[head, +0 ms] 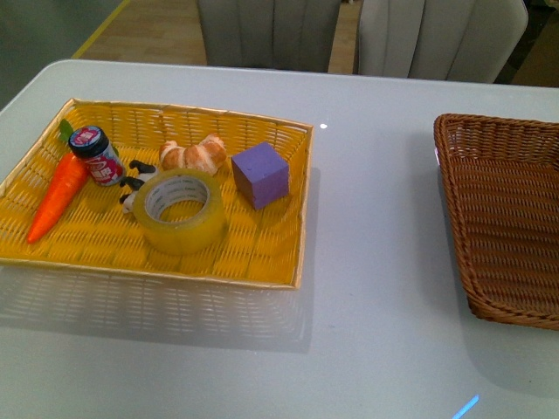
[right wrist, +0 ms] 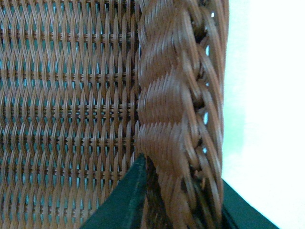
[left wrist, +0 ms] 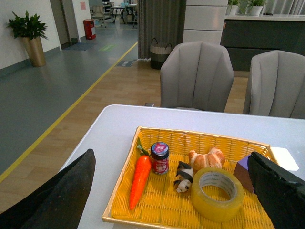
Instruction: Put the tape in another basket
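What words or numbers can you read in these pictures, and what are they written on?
None can be read, so there is nothing to quote.
Small bottle: its red and white label has print, but it is too blurred to read.
Tape: small print shows inside its core, too blurred to read.
Red box far back in the room: too small to tell if it has words.

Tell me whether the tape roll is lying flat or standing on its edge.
Lying flat: the tape rests in the yellow tray, core hole facing up, in front and left wrist views.
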`<action>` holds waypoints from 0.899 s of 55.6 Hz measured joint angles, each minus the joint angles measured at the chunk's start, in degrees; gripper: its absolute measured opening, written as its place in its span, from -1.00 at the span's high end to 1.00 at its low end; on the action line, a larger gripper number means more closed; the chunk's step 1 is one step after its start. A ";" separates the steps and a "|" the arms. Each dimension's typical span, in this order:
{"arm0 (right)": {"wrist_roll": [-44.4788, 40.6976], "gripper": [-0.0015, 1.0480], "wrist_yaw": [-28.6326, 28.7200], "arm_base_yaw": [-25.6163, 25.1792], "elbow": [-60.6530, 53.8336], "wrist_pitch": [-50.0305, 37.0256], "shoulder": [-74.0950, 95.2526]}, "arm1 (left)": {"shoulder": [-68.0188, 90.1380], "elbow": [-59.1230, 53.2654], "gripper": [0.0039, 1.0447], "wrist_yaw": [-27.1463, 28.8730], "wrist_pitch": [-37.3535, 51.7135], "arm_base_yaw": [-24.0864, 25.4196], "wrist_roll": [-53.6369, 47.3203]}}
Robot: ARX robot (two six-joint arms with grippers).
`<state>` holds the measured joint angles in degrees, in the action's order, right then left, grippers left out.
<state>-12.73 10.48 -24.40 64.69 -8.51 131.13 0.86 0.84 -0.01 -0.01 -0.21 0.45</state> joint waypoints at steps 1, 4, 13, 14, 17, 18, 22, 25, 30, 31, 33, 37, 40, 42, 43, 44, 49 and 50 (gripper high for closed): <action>0.28 0.61 0.28 0.11 -0.17 0.02 -0.13 | 0.00 0.00 -0.83 0.00 0.00 0.00 0.00; 1.36 0.74 1.22 0.63 -0.76 0.02 -0.70 | 0.00 0.00 -0.83 0.00 0.00 0.00 0.00; 5.20 0.92 3.28 3.34 -2.97 -0.39 -3.32 | 0.00 0.00 -0.83 0.00 0.00 0.00 0.00; 5.75 0.92 3.54 3.91 -3.39 -0.57 -3.74 | 0.00 0.00 -0.83 0.00 0.00 0.00 0.00; 7.19 0.92 4.04 5.57 -4.42 -0.98 -4.59 | 0.00 0.00 -0.83 0.00 0.00 0.00 0.00; 7.39 0.92 4.15 5.86 -4.55 -1.05 -4.70 | 0.00 0.00 -0.83 0.00 0.00 0.00 0.00; 8.70 0.92 4.15 7.65 -5.49 -1.51 -5.11 | 0.00 0.00 -0.83 0.00 0.00 0.00 0.00; 9.51 0.92 4.13 8.85 -6.05 -1.79 -5.18 | 0.00 0.00 -0.83 0.00 0.00 0.00 0.00; 11.26 0.92 3.93 10.93 -7.02 -2.32 -5.18 | 0.00 0.00 -0.83 0.00 0.00 0.00 0.00; 11.61 0.92 3.93 11.43 -7.21 -2.40 -5.18 | 0.00 0.00 -0.83 0.00 0.00 0.00 0.00; 12.26 0.92 3.87 12.17 -7.45 -2.58 -5.20 | 0.00 0.00 -0.83 0.00 0.00 0.00 0.00; 13.31 0.92 3.82 13.64 -7.80 -2.86 -5.20 | 0.00 0.00 -0.83 0.00 0.00 0.00 0.00; 14.05 0.92 3.43 14.91 -8.04 -3.13 -5.25 | 0.00 0.00 -0.83 0.00 0.00 0.00 0.00; 14.29 0.92 3.30 15.47 -8.13 -3.19 -5.29 | 0.00 0.00 -0.83 0.00 0.00 0.00 0.00; 14.49 0.92 3.23 15.87 -8.20 -3.21 -5.29 | 0.00 0.00 -0.83 0.00 0.00 0.00 0.00; 14.62 0.92 3.21 16.26 -8.24 -3.30 -5.29 | 0.00 0.00 -0.83 0.00 0.00 0.00 0.00; 14.95 0.92 3.02 17.57 -8.44 -3.54 -5.29 | 0.00 0.00 -0.83 0.00 0.00 0.00 0.02; 14.97 0.92 3.02 17.75 -8.50 -3.63 -5.29 | 0.00 0.00 -0.83 0.00 0.00 0.00 0.00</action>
<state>2.24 13.50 -6.66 56.18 -12.14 125.84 0.86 0.84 -0.01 -0.01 -0.21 0.45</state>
